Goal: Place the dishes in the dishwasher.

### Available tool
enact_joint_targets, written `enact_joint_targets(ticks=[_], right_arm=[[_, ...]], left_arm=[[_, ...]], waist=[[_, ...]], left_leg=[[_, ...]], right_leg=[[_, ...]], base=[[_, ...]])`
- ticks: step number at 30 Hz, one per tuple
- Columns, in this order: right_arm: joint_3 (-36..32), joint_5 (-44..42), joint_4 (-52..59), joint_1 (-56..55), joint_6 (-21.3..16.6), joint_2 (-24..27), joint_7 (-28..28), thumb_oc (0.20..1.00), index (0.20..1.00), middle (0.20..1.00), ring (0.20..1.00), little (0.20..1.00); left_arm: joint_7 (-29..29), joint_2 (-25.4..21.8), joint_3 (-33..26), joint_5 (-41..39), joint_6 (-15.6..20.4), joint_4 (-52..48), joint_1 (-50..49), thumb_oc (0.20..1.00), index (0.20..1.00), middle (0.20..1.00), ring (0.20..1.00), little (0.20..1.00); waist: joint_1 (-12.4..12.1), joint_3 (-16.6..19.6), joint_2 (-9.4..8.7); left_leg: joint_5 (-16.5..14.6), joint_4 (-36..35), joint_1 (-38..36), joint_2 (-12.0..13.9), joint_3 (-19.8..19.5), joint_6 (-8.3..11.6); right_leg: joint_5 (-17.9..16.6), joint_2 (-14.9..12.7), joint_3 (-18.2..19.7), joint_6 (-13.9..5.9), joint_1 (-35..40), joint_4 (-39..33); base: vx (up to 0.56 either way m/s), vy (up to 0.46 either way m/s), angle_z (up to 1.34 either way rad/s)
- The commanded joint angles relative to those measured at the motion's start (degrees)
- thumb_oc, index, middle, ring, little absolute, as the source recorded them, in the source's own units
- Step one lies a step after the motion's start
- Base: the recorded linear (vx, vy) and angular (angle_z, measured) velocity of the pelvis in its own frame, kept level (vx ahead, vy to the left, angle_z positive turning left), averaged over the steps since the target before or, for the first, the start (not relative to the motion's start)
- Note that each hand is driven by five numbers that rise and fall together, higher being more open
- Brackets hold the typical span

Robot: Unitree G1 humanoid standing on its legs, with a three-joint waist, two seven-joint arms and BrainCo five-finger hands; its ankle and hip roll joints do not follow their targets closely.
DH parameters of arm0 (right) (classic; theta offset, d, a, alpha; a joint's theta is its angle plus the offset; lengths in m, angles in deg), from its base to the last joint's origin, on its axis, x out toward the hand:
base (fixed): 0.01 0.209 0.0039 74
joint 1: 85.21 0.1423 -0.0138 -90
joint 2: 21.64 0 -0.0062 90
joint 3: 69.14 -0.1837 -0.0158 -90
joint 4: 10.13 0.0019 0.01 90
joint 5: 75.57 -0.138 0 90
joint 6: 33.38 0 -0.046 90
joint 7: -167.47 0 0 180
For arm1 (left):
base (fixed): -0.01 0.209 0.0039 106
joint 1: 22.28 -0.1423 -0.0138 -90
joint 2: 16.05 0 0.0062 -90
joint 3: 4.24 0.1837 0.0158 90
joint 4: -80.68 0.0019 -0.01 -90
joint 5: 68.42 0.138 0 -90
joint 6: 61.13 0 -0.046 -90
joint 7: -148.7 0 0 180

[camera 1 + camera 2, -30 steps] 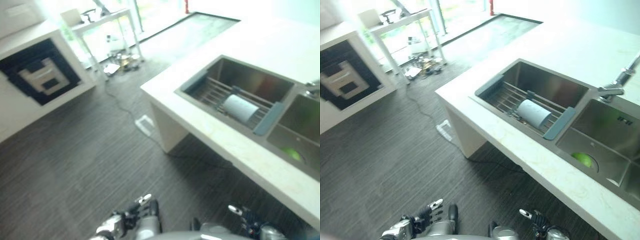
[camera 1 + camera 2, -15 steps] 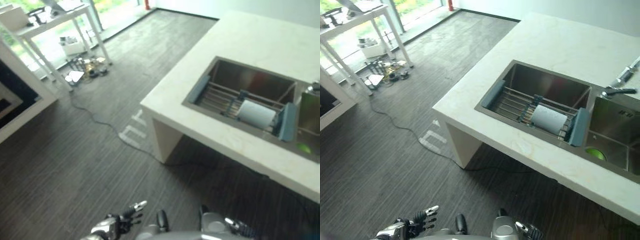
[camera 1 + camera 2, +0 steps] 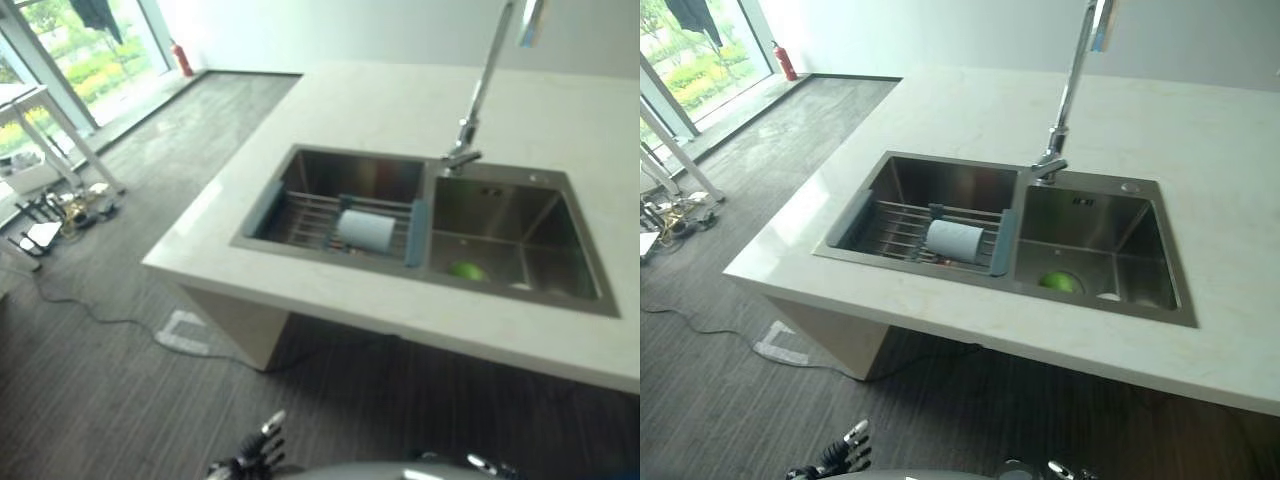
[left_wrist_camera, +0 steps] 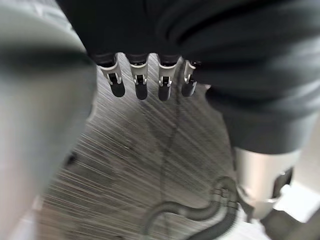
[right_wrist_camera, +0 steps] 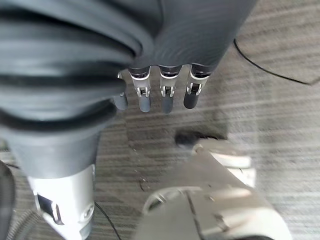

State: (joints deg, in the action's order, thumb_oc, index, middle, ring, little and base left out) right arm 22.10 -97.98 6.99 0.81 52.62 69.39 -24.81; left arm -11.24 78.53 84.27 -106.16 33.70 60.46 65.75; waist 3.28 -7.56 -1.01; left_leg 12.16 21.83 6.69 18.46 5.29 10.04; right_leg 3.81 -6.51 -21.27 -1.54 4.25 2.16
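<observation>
Your view has swung square onto the sink (image 3: 940, 175), where a white cup (image 3: 955, 240) lies on the rack (image 3: 895, 225); left hand (image 4: 140, 82) and right hand (image 5: 165, 95) hang relaxed, holding nothing.

Green apple (image 3: 1061, 283), steel sink (image 3: 1140, 225)

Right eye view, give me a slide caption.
Double sink with a cup on a rack, green apple beside.

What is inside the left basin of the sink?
In the left basin a wire rack spans the bowl, with a white cup lying on its side on it. The basin floor under the rack and cup is mostly hidden.
</observation>
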Motion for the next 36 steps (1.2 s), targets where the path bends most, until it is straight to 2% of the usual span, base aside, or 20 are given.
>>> enact_joint_targets(ticks=[1,2,3,5,8,10,12,15,20,24,25,26,27,30,33,35,36], right_arm=[[-0.2,-0.2,-1.9,3.9,-0.9,1.4,0.8,1.0,1.0,1.0,1.0,1.0],[-0.2,-1.5,-2.3,4.2,-0.4,2.4,0.5,1.0,1.0,1.0,1.0,1.0],[-0.6,-1.8,-2.3,4.1,-0.6,3.1,0.3,1.0,1.0,1.0,1.0,1.0],[-1.9,-3.5,-1.7,4.1,-0.2,3.4,0.2,1.0,1.0,1.0,1.0,1.0],[-2.8,-4.4,-1.8,3.7,1.0,2.7,-1.9,1.0,1.0,1.0,1.0,1.0],[-2.5,-0.3,-2.1,3.2,-0.1,1.6,-2.5,1.0,1.0,1.0,1.0,1.0],[-2.0,-3.5,-2.9,3.0,-0.9,0.8,-2.8,1.0,1.0,1.0,1.0,1.0],[-2.9,-4.1,-2.9,2.6,-0.6,1.1,-3.0,1.0,1.0,1.0,1.0,1.0],[-3.7,-5.2,-3.6,2.2,0.1,1.5,-3.1,1.0,1.0,1.0,1.0,1.0],[-4.2,-4.7,-4.2,2.1,-0.2,1.7,-3.6,1.0,1.0,1.0,1.0,1.0],[-4.3,-4.9,-4.2,2.1,-0.4,1.8,-3.7,1.0,1.0,1.0,1.0,1.0],[-4.5,-4.9,-4.1,2.0,-0.5,1.9,-3.8,1.0,1.0,1.0,1.0,1.0],[-4.6,-4.9,-4.0,2.0,-0.5,2.1,-3.9,1.0,1.0,1.0,1.0,1.0],[-5.6,-6.8,-3.3,1.9,-1.0,3.2,-4.5,1.0,1.0,1.0,1.0,1.0],[-6.4,-7.7,-1.2,1.0,-1.3,4.6,-4.7,1.0,1.0,1.0,1.0,1.0],[-6.9,-10.7,-1.2,0.4,-1.4,5.2,-4.9,1.0,1.0,1.0,1.0,1.0],[-7.0,-11.1,-1.1,0.3,-1.3,5.1,-4.8,1.0,1.0,1.0,1.0,1.0]], left_arm=[[0.4,-0.6,2.8,-0.5,0.2,-1.0,2.8,1.0,1.0,1.0,1.0,1.0],[0.8,-0.3,2.8,-0.5,0.6,-0.6,2.6,1.0,1.0,1.0,1.0,1.0],[1.4,-0.2,2.9,-0.7,0.5,-0.2,2.6,1.0,1.0,1.0,1.0,1.0],[2.5,-0.5,2.9,2.3,0.0,0.0,3.0,1.0,1.0,1.0,1.0,1.0],[1.6,-0.7,3.8,1.9,1.2,0.3,2.8,1.0,1.0,1.0,1.0,1.0],[1.1,-1.1,2.8,0.1,1.1,0.3,2.4,1.0,1.0,1.0,1.0,1.0],[1.9,-1.8,2.0,0.5,1.6,1.2,1.9,1.0,1.0,1.0,1.0,1.0],[1.1,-2.3,1.1,-2.9,2.9,1.2,1.6,1.0,1.0,1.0,1.0,1.0],[0.6,-3.0,-0.2,-3.9,4.1,1.2,0.6,1.0,1.0,1.0,1.0,1.0],[0.2,-3.2,-1.1,-3.5,2.8,1.1,-0.1,1.0,1.0,1.0,1.0,1.0],[-0.7,-3.2,-1.3,-3.0,2.6,1.3,-0.3,1.0,1.0,1.0,1.0,1.0],[-3.9,-3.2,-1.6,-1.7,1.2,1.6,-0.4,1.0,1.0,1.0,1.0,1.0],[-8.0,-3.4,-2.1,-1.9,1.5,2.2,-0.7,1.0,1.0,1.0,1.0,1.0],[-15.8,-5.3,-6.7,-9.1,1.6,3.5,-1.1,1.0,1.0,1.0,1.0,1.0],[-15.2,-10.0,-14.2,-15.7,3.8,0.1,-1.6,1.0,1.0,1.0,1.0,1.0],[-16.9,-14.4,-18.2,-15.6,7.3,-5.2,-2.1,1.0,1.0,1.0,1.0,1.0],[-17.6,-14.9,-18.7,-14.9,8.5,-5.9,-2.2,1.0,1.0,1.0,1.0,1.0]], waist=[[-1.5,-4.6,0.82],[-2.5,-5.1,1.82],[-2.7,-5.6,2.18],[-1.9,-5.0,3.0],[-1.5,-4.2,3.51],[-1.6,-3.7,3.48],[-2.0,-3.0,3.12],[-1.8,-2.6,3.13],[-2.0,-2.4,3.49],[-2.3,-2.2,3.98],[-2.3,-2.2,4.07],[-2.4,-2.2,4.18],[-2.4,-2.3,4.28],[-2.2,-2.1,4.43],[-2.2,-2.2,5.11],[-2.6,-2.3,5.87],[-2.6,-2.3,5.96]], left_leg=[[-18.6,-10.5,-4.5,-11.9,1.2,-7.45],[-14.4,-15.1,-3.2,-11.2,-2.9,-5.73],[-12.5,-16.4,-1.9,-10.3,-2.9,-4.93],[-11.6,-20.3,-4.6,-8.8,0.4,-4.62],[-11.8,-24.0,-8.0,-9.1,1.4,-4.34],[-11.8,-25.6,-9.4,-9.7,2.2,-4.57],[-12.5,-25.5,-9.7,-10.6,2.6,-5.08],[-13.3,-25.7,-10.3,-11.3,2.7,-5.54],[-14.1,-25.5,-10.8,-11.9,2.0,-5.96],[-14.4,-25.5,-11.2,-12.0,1.7,-5.89],[-14.4,-25.5,-11.2,-12.0,1.7,-5.86],[-14.5,-25.5,-11.2,-12.0,1.6,-5.83],[-14.4,-25.5,-11.3,-12.0,1.4,-5.67],[-14.4,-25.5,-11.5,-12.0,1.6,-5.55],[-14.4,-24.7,-10.6,-11.8,1.9,-5.61],[-14.4,-24.0,-10.0,-11.8,2.0,-5.65],[-14.5,-23.9,-9.9,-11.8,2.0,-5.66]], right_leg=[[3.6,-0.6,6.3,-2.81,-1.4,4.2],[3.9,0.2,7.4,-2.84,-0.5,3.4],[4.1,0.0,6.7,-2.98,0.7,2.7],[3.7,-1.6,4.2,-3.87,1.0,1.6],[2.9,-3.3,2.8,-5.21,0.8,1.4],[2.2,-4.0,2.4,-5.99,1.1,1.0],[1.3,-4.9,2.6,-6.72,0.7,0.3],[1.1,-5.0,3.2,-6.92,0.9,-0.3],[1.7,-4.6,3.9,-6.54,1.2,-0.3],[1.9,-4.5,3.7,-6.27,1.7,-0.7],[2.0,-4.5,3.6,-6.23,1.7,-0.7],[2.1,-4.4,3.5,-6.11,1.8,-0.9],[2.1,-4.4,3.4,-6.05,1.9,-1.0],[2.1,-4.5,3.2,-6.01,2.2,-1.3],[2.3,-5.1,3.1,-5.8,1.2,-0.5],[2.4,-5.4,2.9,-5.82,0.5,0.1],[2.5,-5.5,2.9,-5.81,0.4,0.2]], base=[[0.09,0.173,-0.72],[0.15,0.247,-0.75],[0.15,0.247,-0.75],[0.15,0.289,-0.35],[0.12,0.213,-0.15],[0.12,0.082,0.18],[0.08,0.019,0.19],[0.04,-0.009,-0.03],[0.03,-0.023,-0.15],[0.03,-0.011,-0.04],[0.0,0.0,0.0],[0.0,0.0,0.0],[0.0,0.0,0.0],[0.0,0.0,0.0],[-0.05,0.026,0.01],[-0.08,0.018,0.04],[-0.07,0.012,0.01]])
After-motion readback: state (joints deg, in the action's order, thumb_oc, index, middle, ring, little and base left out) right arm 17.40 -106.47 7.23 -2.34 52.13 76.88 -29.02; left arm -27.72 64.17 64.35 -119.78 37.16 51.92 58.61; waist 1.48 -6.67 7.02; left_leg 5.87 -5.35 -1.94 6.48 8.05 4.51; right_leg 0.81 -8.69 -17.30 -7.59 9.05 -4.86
